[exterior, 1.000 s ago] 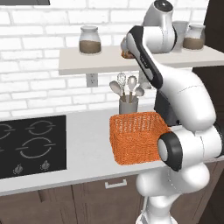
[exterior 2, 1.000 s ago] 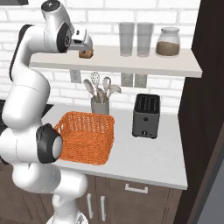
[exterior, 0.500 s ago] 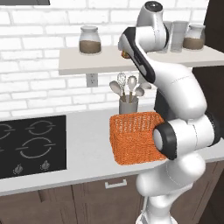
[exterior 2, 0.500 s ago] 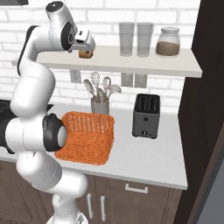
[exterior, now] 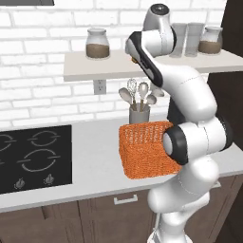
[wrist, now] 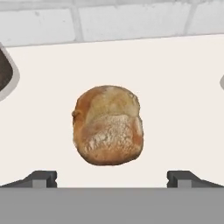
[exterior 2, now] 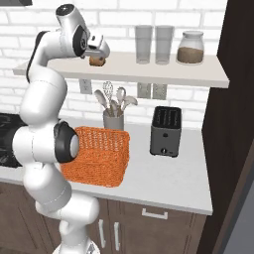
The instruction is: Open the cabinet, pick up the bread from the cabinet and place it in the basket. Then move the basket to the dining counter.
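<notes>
Hovering above the bread (wrist: 108, 125), the gripper (wrist: 112, 178) stands open, one finger at each side. The bun rests on the white shelf (exterior 2: 149, 72), centred between the fingertips. Advised: descend straight, close evenly across its middle. From the right base camera, the orange basket (exterior 2: 101, 154) sits on the counter at 6 o'clock below the bun.

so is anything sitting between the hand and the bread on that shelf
Nothing visible does. In the hand view the bread lies alone on the bare white shelf, straight ahead of the open hand, with its two fingertips spread wide to either side. The jar and the glasses stand well off to the side.
</notes>
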Controlling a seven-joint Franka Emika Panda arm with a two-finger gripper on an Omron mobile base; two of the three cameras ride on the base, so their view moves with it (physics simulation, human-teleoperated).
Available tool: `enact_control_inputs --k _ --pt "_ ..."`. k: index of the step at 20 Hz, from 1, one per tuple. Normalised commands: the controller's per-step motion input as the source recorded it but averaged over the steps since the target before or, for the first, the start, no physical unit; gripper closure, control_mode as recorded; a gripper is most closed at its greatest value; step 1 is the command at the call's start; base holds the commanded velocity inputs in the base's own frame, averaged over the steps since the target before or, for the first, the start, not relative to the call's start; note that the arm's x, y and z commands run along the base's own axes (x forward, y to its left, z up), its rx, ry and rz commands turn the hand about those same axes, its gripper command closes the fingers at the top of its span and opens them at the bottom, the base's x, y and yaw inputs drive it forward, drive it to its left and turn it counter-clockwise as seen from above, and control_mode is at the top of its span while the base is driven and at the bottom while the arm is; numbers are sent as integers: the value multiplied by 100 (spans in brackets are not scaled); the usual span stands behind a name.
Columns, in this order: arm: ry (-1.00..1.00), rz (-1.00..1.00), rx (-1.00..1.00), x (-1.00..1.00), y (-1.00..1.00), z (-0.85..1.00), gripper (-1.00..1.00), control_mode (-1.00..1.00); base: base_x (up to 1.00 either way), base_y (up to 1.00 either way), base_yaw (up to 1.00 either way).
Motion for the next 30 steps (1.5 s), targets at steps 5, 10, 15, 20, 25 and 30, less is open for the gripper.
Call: enact_control_inputs --k 5,10,15,20,25,30 --pt "0 0 1 39 7 -5 -100 -100 0 0 0" --pt "0 0 0 46 0 0 -100 -100 0 0 0" --pt "1 0 0 32 0 -16 -100 -100 0 0 0" --pt "2 0 0 8 0 -44 100 -100 0 0 0" --pt "-1 0 0 -19 0 -9 100 -100 0 0 0" --pt "-4 2 0 -85 5 -11 100 -100 0 0 0"
